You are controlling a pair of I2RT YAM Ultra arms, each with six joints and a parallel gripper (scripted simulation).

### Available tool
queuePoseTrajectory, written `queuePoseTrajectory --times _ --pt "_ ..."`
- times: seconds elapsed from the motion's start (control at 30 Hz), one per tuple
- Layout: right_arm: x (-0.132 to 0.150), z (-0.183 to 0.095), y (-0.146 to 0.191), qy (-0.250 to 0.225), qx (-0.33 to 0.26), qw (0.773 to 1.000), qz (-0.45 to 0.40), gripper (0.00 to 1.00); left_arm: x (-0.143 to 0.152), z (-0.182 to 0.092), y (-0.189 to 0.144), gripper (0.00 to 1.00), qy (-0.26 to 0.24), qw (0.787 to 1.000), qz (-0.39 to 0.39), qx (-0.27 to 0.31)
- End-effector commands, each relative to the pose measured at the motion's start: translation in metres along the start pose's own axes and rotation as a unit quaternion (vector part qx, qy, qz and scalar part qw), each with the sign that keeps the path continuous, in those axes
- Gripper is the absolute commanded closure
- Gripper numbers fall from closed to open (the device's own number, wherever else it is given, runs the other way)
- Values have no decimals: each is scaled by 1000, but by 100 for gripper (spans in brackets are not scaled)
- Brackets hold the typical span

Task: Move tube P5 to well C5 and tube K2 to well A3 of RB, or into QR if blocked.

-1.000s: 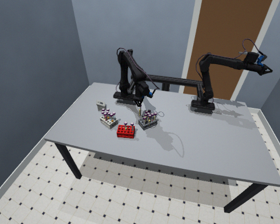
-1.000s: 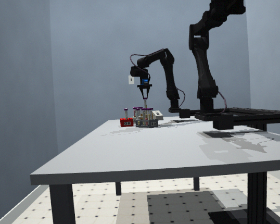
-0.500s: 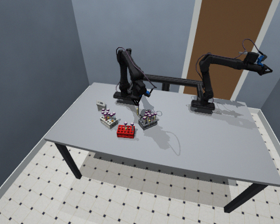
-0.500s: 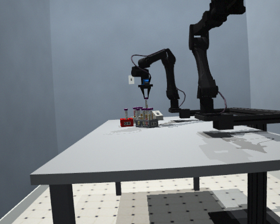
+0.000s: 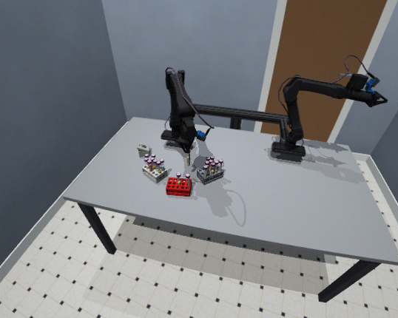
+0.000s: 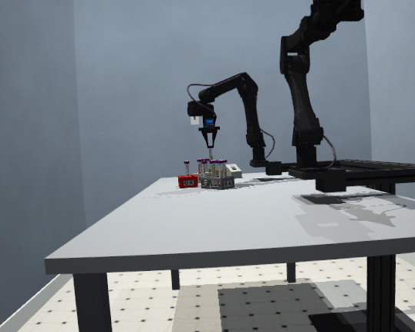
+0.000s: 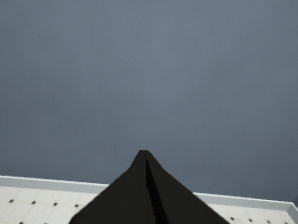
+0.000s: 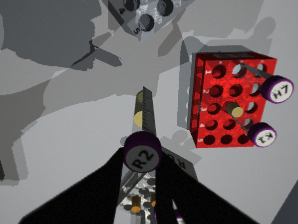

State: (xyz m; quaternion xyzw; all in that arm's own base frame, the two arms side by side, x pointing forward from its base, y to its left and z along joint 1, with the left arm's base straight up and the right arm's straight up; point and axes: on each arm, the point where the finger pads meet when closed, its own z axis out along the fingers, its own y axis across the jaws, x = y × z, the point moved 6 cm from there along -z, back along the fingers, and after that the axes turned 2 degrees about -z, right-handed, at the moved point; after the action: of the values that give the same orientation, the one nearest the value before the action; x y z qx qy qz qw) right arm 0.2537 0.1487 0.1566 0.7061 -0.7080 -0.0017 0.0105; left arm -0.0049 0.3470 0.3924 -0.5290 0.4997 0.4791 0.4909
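The right gripper (image 5: 187,151) (image 6: 210,147) (image 8: 140,157) grasps tube R2 (image 5: 188,160) (image 6: 210,154) (image 8: 142,153) by its cap, between the grey rack RA (image 5: 210,178) (image 6: 218,188) (image 8: 141,36) and white rack RB (image 5: 154,177). P5 and K2 probably stand in RA. Keep R2 upright and high, then lower it straight into a spare well.

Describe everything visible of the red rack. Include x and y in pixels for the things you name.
The red rack (image 5: 178,194) (image 6: 182,181) (image 8: 200,140) is a boxy block marked QR, plastic by its look, with round wells in three rows and columns numbered 1 to 5. It sits level on the bench (image 5: 283,207) (image 6: 180,224), between the white rack (image 5: 150,176) and the grey rack (image 5: 209,179). Two purple-capped tubes (image 5: 178,174) stand in it; the other wells look empty. Neither gripper touches it.
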Motion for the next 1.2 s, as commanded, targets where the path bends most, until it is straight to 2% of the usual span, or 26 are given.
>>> queuePoseTrajectory --times 0.0,0.4,0.47,0.6,0.73,1.1,1.17 --pt "3 -7 -13 -11 14 1000 -12 100 -23 -11 1 100 -30 1000 3 1" --pt "30 -7 -35 -8 7 1000 -12 100 -23 -11 1 100 -30 1000 3 1" --pt "31 -15 -34 -14 18 999 29 100 -23 -11 1 100 -30 1000 3 1" --pt "25 -16 -31 -16 19 998 52 100 -23 -11 1 100 -30 1000 3 1" --pt "25 -16 -31 -17 18 993 118 100 -23 -11 1 100 -30 1000 3 1" --pt "25 -16 -31 -19 15 954 297 100 -23 -11 1 100 -30 1000 3 1" --pt "25 -16 -31 -19 15 954 297 100 -23 -11 1 100 -30 1000 3 1"
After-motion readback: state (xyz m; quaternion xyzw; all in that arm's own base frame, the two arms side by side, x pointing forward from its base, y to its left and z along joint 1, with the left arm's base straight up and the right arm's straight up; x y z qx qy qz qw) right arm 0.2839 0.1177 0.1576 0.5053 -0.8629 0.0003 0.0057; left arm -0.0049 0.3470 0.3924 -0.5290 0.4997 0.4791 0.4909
